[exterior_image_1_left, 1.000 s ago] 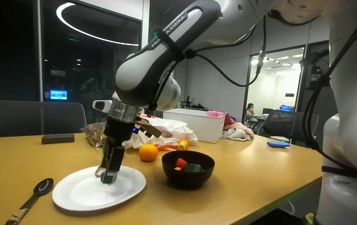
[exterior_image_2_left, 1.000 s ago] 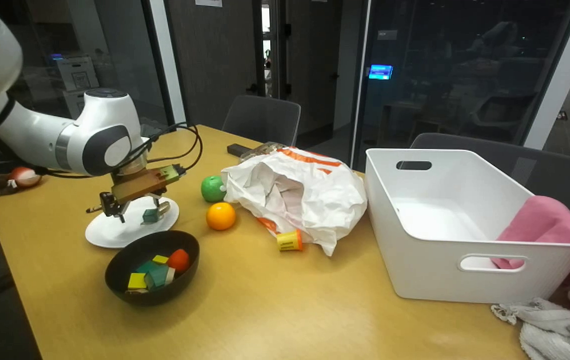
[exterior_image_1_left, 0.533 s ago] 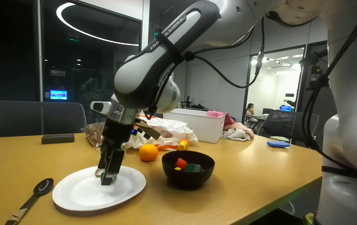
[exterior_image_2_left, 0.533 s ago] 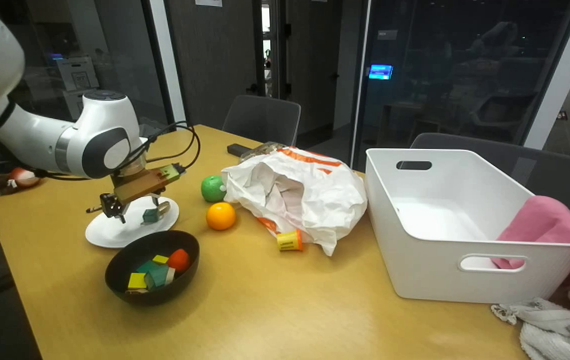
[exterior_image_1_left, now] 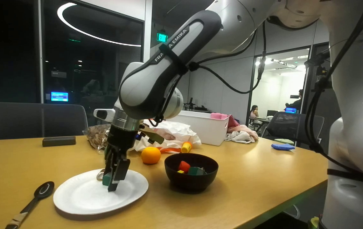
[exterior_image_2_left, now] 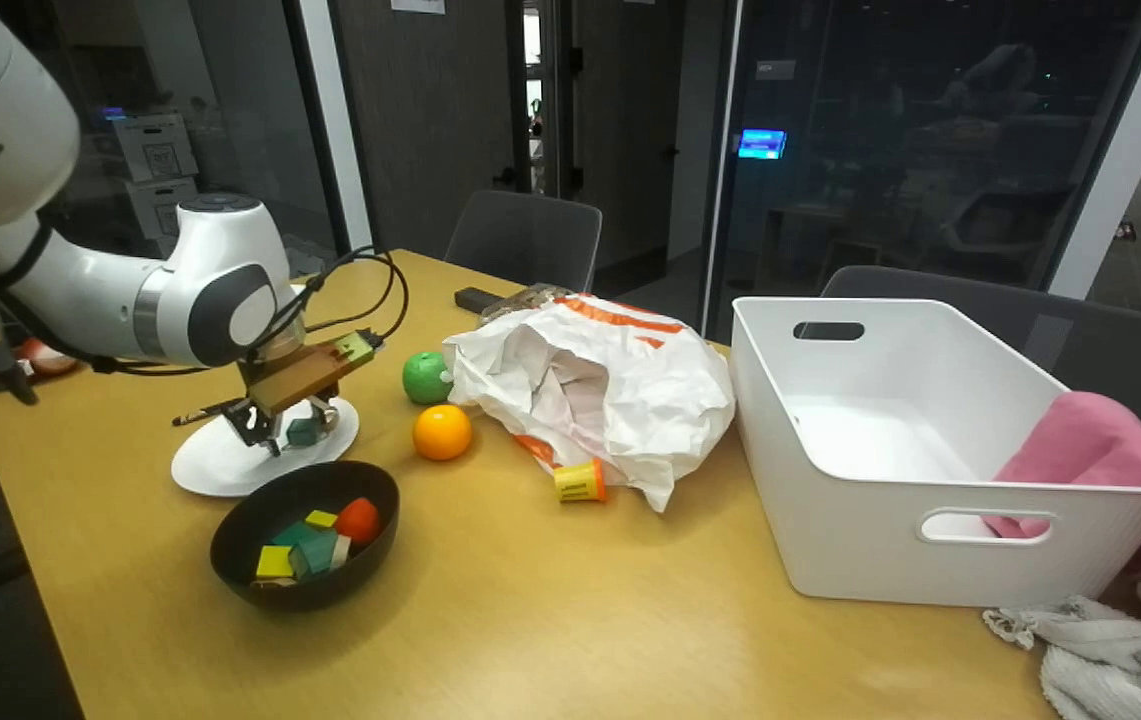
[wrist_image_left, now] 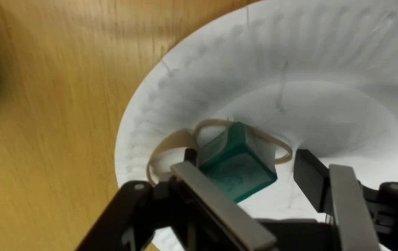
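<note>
The table [exterior_image_2_left: 690, 640] is the biggest thing and fills the low part of the frame in both exterior views; a white bin [exterior_image_2_left: 860, 545] stands on it at the right in an exterior view, with a crumpled white bag [exterior_image_2_left: 640, 375] just to its left; the white plate [exterior_image_1_left: 73, 200] is at the lower left in an exterior view, and a black bowl [exterior_image_1_left: 191, 186] stands just right of it; the hand [wrist_image_left: 247, 158] points down over the plate, its two fingers apart and not squeezing anything; an orange [exterior_image_1_left: 150, 156] sits up and left of the bowl in an exterior view; the green block [wrist_image_left: 237, 170] rests on the plate, near the middle of the wrist view, between the two fingers; it is closer to the finger on the left of that frame, and bare white plate shows between it and the finger on the right; it looks about as long as it is wide, but it sits turned, one corner to the top of the frame and one to the right; a thin tan loop [wrist_image_left: 181, 137] pokes out on both sides of it; that spot is blurry, so I can't quite tell if the closer finger touches the green block.
</note>
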`<state>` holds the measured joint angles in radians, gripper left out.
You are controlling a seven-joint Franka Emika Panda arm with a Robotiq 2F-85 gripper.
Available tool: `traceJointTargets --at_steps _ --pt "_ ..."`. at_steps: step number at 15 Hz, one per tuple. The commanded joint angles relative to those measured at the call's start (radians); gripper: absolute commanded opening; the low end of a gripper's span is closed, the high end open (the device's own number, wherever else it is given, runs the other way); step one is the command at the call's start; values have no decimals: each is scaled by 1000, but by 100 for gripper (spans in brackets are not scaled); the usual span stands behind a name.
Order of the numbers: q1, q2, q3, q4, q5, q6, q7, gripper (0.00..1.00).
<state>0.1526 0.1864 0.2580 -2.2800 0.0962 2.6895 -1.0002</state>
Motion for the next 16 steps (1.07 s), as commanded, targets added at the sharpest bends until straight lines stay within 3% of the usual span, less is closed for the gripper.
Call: traceJointTargets --at_steps 1,3,4,9,16 --pt "-11 7 4 10 -31 22 0 45" --pt "-4 -18 2 2 -47 14 19 30" --pt "-1 -36 1 -4 -58 10 26 27" --pt "0 -164 -3 -43 -73 -18 36 27" --pt "-51 -417 -119 -129 -311 -111 334 27"
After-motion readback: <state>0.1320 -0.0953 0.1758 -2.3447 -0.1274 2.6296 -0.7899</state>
